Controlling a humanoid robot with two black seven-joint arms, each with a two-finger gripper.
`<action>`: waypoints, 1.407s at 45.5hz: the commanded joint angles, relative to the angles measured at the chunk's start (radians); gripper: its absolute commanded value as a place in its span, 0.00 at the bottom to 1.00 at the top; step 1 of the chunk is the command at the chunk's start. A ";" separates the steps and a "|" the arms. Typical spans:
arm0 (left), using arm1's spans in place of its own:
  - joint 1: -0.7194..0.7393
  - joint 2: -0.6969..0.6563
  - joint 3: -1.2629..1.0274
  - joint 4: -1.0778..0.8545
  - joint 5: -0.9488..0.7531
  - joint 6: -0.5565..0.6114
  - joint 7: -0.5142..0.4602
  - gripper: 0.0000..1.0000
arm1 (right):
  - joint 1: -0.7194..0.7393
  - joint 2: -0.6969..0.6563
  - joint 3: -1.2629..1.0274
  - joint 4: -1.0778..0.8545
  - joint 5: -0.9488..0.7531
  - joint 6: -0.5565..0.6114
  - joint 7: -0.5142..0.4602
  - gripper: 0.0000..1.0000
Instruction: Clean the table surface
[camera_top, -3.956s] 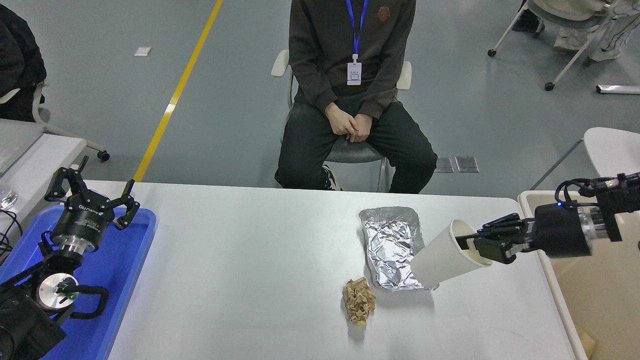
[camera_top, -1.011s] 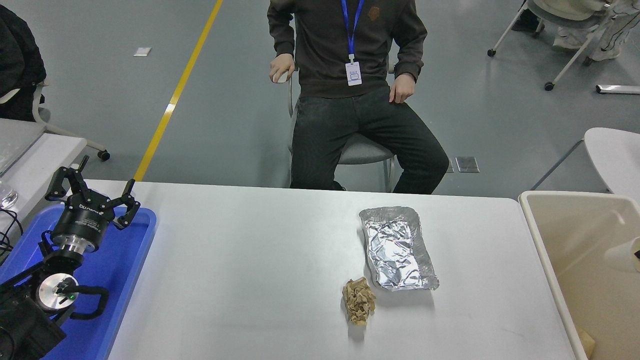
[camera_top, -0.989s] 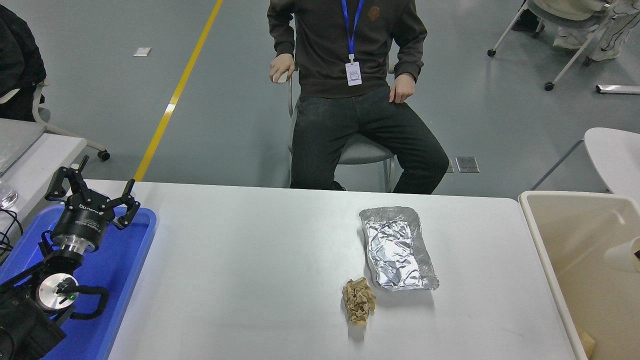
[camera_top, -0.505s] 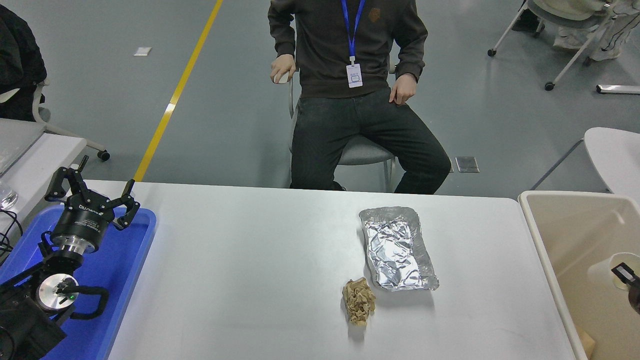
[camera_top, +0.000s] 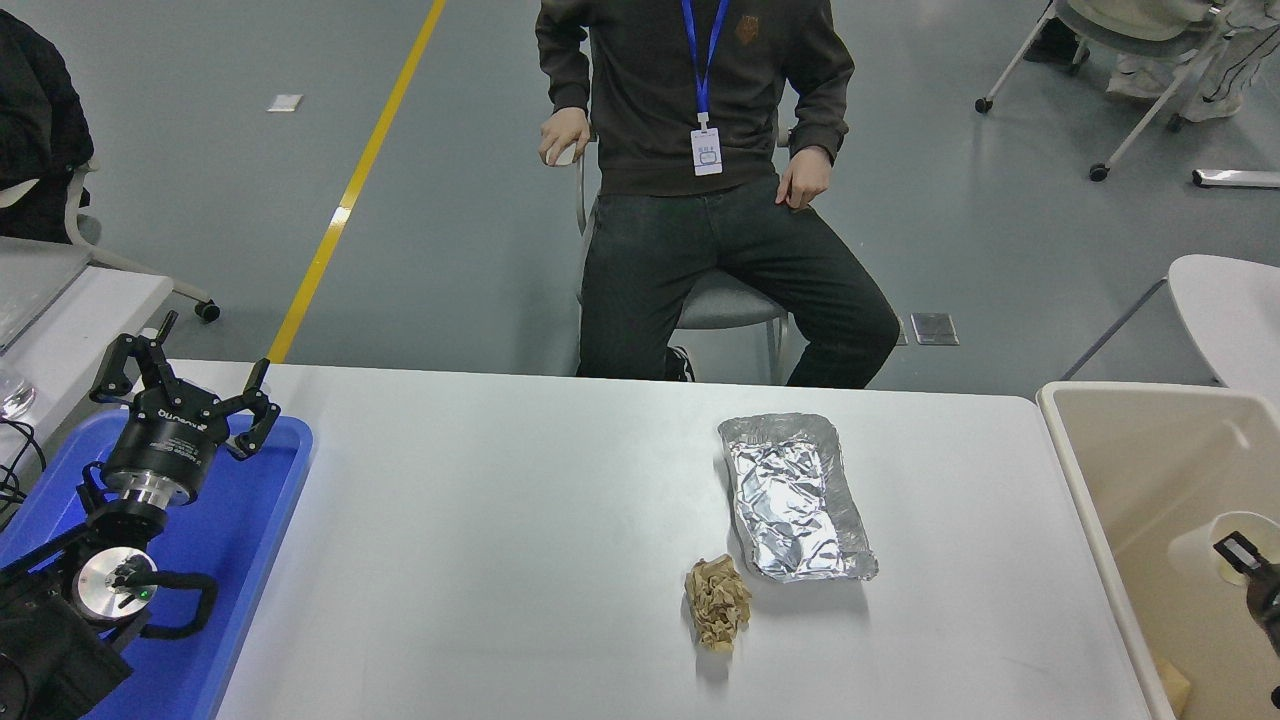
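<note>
- Now out of the foil tray's (camera_top: 797, 497) side — white cup (camera_top: 1205, 535) down inside the beige bin (camera_top: 1090, 470).
- Right gripper (camera_top: 1250, 568) barely visible at the frame edge, jaws impossible to tell; left gripper (camera_top: 185, 395) parked, open.
- Left to clear from the table surface (camera_top: 500, 560): foil tray, crumpled brown paper (camera_top: 717, 602).

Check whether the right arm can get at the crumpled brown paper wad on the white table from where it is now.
Probably yes. The right gripper is over the beige bin at the table's right end, and only bare white table surface lies between it and the crumpled brown paper wad; the foil tray sits behind that path.
</note>
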 joint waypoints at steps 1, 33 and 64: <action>0.001 0.000 0.000 0.001 0.000 0.000 0.000 1.00 | -0.003 0.016 0.002 0.000 0.000 -0.004 -0.001 0.00; 0.000 0.000 0.000 0.001 0.000 0.000 0.000 1.00 | 0.000 0.006 0.009 0.014 0.003 -0.105 0.003 0.96; 0.000 0.000 0.000 0.000 0.000 0.000 0.000 1.00 | 0.279 -0.218 0.130 0.129 0.193 -0.076 0.019 0.98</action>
